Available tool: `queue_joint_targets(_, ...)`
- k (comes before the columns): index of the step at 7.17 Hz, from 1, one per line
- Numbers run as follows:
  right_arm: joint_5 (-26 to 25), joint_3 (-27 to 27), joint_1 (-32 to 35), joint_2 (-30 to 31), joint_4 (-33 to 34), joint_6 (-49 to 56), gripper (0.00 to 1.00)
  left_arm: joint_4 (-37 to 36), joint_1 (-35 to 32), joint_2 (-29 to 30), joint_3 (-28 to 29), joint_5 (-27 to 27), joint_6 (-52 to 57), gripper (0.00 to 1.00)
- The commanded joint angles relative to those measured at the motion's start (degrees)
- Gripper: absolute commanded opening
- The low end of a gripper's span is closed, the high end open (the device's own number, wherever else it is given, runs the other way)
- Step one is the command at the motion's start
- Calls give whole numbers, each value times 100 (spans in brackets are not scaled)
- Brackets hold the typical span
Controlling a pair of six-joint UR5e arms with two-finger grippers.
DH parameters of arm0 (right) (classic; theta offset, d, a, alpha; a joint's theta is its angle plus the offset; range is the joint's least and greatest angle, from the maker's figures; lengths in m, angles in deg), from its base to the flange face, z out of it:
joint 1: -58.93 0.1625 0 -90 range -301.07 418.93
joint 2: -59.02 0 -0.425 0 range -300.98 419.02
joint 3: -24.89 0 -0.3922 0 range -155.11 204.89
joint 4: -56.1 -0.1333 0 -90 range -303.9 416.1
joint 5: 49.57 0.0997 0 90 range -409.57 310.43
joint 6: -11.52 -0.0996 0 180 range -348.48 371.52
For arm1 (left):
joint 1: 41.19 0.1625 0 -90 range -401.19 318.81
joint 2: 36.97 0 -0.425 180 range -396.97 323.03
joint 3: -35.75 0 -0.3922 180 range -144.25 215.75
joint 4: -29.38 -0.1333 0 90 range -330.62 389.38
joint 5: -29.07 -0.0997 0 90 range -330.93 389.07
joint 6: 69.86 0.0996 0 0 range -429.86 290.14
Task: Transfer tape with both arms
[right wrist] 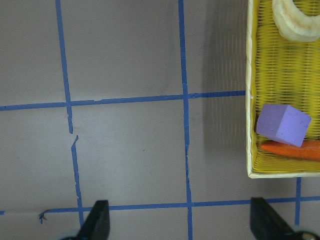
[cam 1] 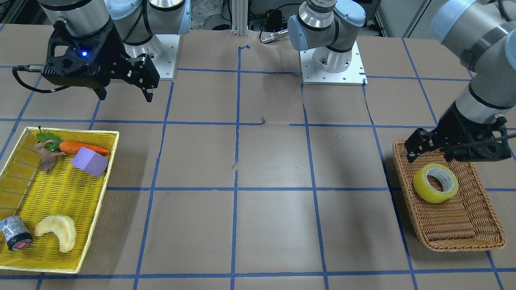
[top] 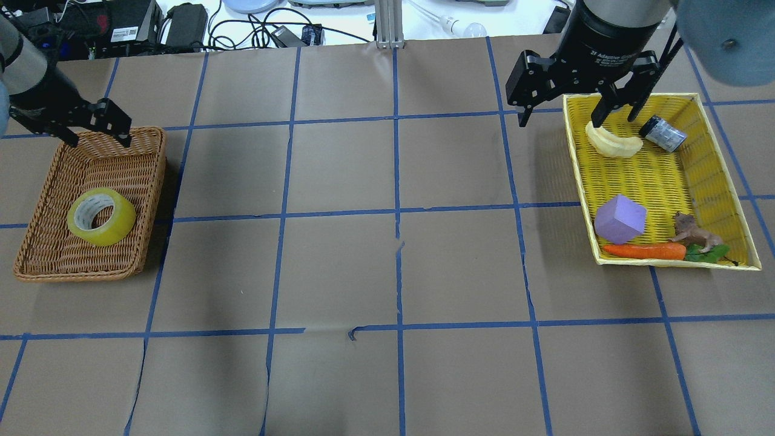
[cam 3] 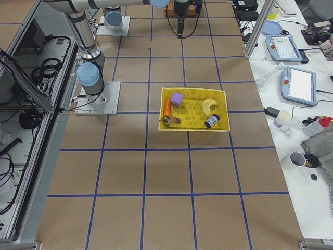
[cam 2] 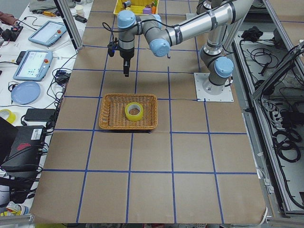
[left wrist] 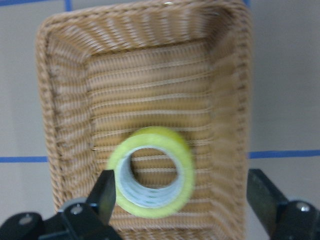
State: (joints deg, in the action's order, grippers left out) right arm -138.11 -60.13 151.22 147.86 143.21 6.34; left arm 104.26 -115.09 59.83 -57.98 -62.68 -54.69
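Observation:
The yellow tape roll (cam 1: 420,188) lies flat in a brown wicker basket (cam 1: 451,225) on my left side; it also shows in the overhead view (top: 122,221), the exterior left view (cam 2: 128,112) and the left wrist view (left wrist: 186,170). My left gripper (top: 100,136) is open and empty. It hovers above the basket's far end, apart from the tape, with its fingers (left wrist: 105,195) wide open. My right gripper (top: 560,118) is open and empty above the table beside the yellow tray's (top: 654,181) near left corner.
The yellow tray (cam 1: 52,189) holds a carrot (cam 1: 82,148), a purple block (cam 1: 90,162), a pale crescent (cam 1: 58,233), a small grey cylinder (cam 1: 14,233) and a small brown figure. The table (top: 393,266) is brown paper with blue tape gridlines. Both arm bases stand at the robot's edge.

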Motion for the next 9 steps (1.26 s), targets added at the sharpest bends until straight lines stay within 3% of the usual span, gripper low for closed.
queue_joint_targets(1,3,3,0,2,0,0,100,647,-903,-354,12,17,-960,94)
queue_joint_targets(5,3,3,-9,-7,0,70,100,975,-1925,-373,179,147,-1806,96)
queue_joint_targets(9,3,-6,-9,2,0,79,100,975,-1961,-381,179,193,-1798,96)
